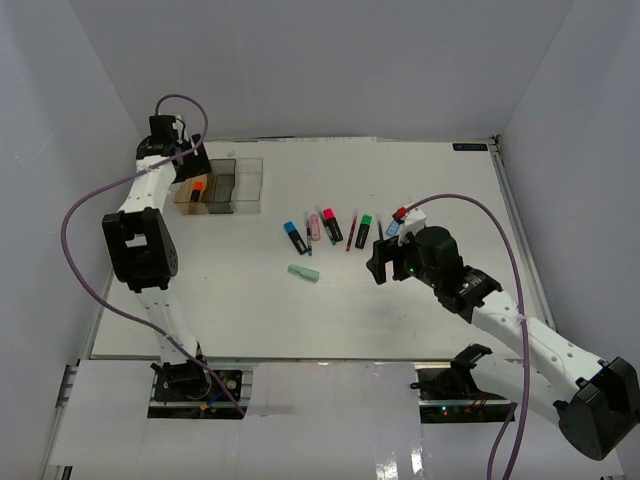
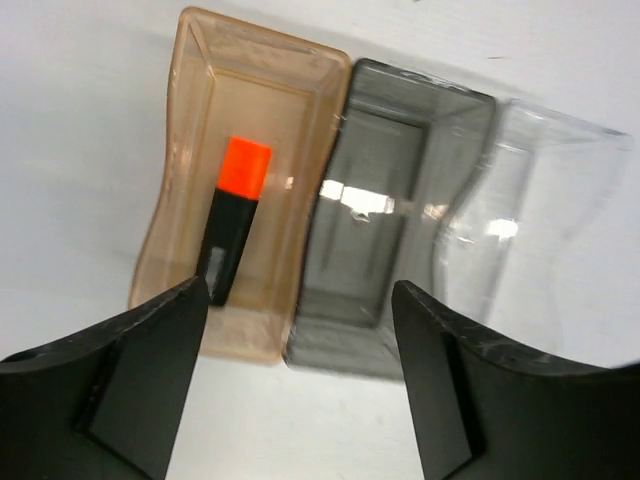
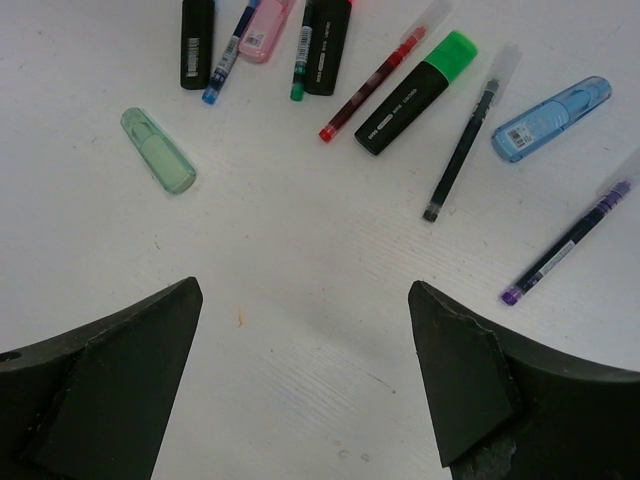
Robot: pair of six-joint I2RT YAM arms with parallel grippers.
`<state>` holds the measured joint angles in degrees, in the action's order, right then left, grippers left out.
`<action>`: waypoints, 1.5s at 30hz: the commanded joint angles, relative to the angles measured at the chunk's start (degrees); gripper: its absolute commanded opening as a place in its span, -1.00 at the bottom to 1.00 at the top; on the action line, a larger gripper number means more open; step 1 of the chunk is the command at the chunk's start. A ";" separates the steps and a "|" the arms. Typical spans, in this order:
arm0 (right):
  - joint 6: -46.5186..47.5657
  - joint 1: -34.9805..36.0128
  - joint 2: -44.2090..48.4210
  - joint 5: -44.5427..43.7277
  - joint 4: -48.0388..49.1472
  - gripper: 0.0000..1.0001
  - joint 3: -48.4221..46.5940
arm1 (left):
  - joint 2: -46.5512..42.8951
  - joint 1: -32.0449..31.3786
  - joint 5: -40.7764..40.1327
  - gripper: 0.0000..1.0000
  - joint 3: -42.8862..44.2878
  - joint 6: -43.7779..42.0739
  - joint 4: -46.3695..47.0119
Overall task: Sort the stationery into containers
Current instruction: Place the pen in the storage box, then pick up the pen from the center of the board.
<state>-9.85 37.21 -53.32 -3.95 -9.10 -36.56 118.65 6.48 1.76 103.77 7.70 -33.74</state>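
The three joined containers stand at the back left: amber point(image 1: 190, 192), smoky grey point(image 1: 220, 187) and clear point(image 1: 248, 182). An orange-capped highlighter point(image 2: 235, 215) lies in the amber bin point(image 2: 175, 190); the grey bin point(image 2: 400, 190) and the clear bin point(image 2: 540, 210) hold nothing. My left gripper point(image 2: 300, 285) is open and empty above the bins' end point(image 1: 188, 165). My right gripper point(image 1: 381, 264) is open and empty point(image 3: 305, 290) just short of the loose stationery: a mint piece point(image 3: 158, 150), a green-capped highlighter point(image 3: 415, 92), a red pen point(image 3: 370, 85), a black pen point(image 3: 462, 150), a blue piece point(image 3: 550, 118) and a purple pen point(image 3: 565, 243).
More stationery lies in a row mid-table: a blue-capped highlighter point(image 1: 295, 237), a pink piece point(image 1: 314, 226) and a pink-capped highlighter point(image 1: 331, 226). White walls close in the table on the left, back and right. A purple cable point(image 1: 90, 200) loops beside the left arm.
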 commanded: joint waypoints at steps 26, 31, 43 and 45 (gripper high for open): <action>0.53 0.06 6.30 -3.79 1.02 0.80 2.10 | -8.00 -36.36 -20.38 0.54 -18.95 46.70 -1.68; 0.62 0.05 6.74 -4.05 1.19 0.80 2.54 | -3.96 -36.80 -21.01 0.45 -18.08 47.31 -2.30; 0.62 0.05 7.09 -4.23 1.11 0.80 2.54 | -0.44 -37.59 -21.53 0.15 -16.84 46.61 -4.58; 0.53 0.05 7.18 -4.23 1.11 0.80 2.54 | -0.79 -37.68 -21.80 -0.03 -17.10 46.35 -4.93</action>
<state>-9.87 37.21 -47.20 -7.38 -9.32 -33.95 117.75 -30.81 -19.40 85.67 54.00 -37.69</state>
